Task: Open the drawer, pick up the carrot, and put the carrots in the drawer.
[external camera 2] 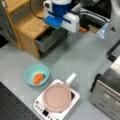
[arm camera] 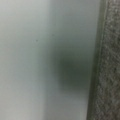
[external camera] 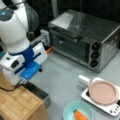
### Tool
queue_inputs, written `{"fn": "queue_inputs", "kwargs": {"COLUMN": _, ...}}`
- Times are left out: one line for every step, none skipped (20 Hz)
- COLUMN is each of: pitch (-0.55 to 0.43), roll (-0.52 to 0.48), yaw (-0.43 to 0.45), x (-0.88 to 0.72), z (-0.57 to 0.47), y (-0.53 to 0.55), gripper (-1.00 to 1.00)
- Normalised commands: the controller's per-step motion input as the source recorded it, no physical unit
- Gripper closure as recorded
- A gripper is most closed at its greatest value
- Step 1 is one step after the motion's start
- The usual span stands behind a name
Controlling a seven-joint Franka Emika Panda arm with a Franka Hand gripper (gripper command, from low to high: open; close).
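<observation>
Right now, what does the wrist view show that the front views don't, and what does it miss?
Only the wrist view: a smooth pale grey surface seen close up, with a dark shadow, and a speckled grey strip along its right edge.

Only the front views: the short orange toy carrot lying in the round teal bowl, and the shallow grey drawer standing open from the wood-topped cabinet, with the end effector low over it.

Shared: nothing I can match for certain. The grey surface may belong to the drawer.
</observation>
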Motion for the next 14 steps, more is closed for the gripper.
{"fn": "queue_inputs", "kwargs": {"pitch": -0.034, "roll": -0.018, "yaw": -0.027, "x": 0.08, "z": -0.26, "y": 0.22, "gripper": -1.00}}
{"fn": "queue_inputs", "kwargs": {"pitch": -0.050, "roll": -0.017, "yaw": -0.043, "x": 0.07, "z": -0.26, "y": 0.21, "gripper": -1.00}}
{"fn": "queue_inputs", "kwargs": {"pitch": -0.061, "roll": -0.014, "yaw": -0.055, "x": 0.06, "z": -0.22, "y": 0.19, "gripper": -1.00}}
{"fn": "queue_inputs", "kwargs": {"pitch": -0.071, "roll": -0.010, "yaw": -0.066, "x": 0.04, "z": -0.18, "y": 0.16, "gripper": -1.00}}
{"fn": "queue_inputs", "kwargs": {"pitch": -0.087, "roll": -0.006, "yaw": -0.069, "x": 0.02, "z": -0.15, "y": 0.14, "gripper": -1.00}}
{"fn": "queue_inputs", "kwargs": {"pitch": -0.089, "roll": 0.002, "yaw": -0.069, "x": 0.00, "z": -0.12, "y": 0.12, "gripper": -1.00}}
{"fn": "queue_inputs", "kwargs": {"pitch": -0.092, "roll": 0.006, "yaw": -0.070, "x": -0.02, "z": -0.10, "y": 0.11, "gripper": -1.00}}
{"fn": "queue_inputs", "kwargs": {"pitch": -0.087, "roll": 0.012, "yaw": -0.069, "x": -0.04, "z": -0.08, "y": 0.10, "gripper": -1.00}}
{"fn": "queue_inputs", "kwargs": {"pitch": -0.084, "roll": 0.022, "yaw": -0.068, "x": -0.05, "z": -0.09, "y": 0.10, "gripper": -1.00}}
{"fn": "queue_inputs", "kwargs": {"pitch": -0.088, "roll": 0.027, "yaw": -0.070, "x": -0.06, "z": -0.09, "y": 0.11, "gripper": -1.00}}
{"fn": "queue_inputs", "kwargs": {"pitch": -0.089, "roll": 0.028, "yaw": -0.070, "x": -0.06, "z": -0.10, "y": 0.12, "gripper": -1.00}}
{"fn": "queue_inputs", "kwargs": {"pitch": -0.088, "roll": 0.027, "yaw": -0.073, "x": -0.07, "z": -0.09, "y": 0.13, "gripper": -1.00}}
{"fn": "queue_inputs", "kwargs": {"pitch": -0.089, "roll": 0.024, "yaw": -0.077, "x": -0.08, "z": -0.09, "y": 0.15, "gripper": -1.00}}
{"fn": "queue_inputs", "kwargs": {"pitch": -0.092, "roll": 0.030, "yaw": -0.081, "x": -0.09, "z": -0.08, "y": 0.18, "gripper": -1.00}}
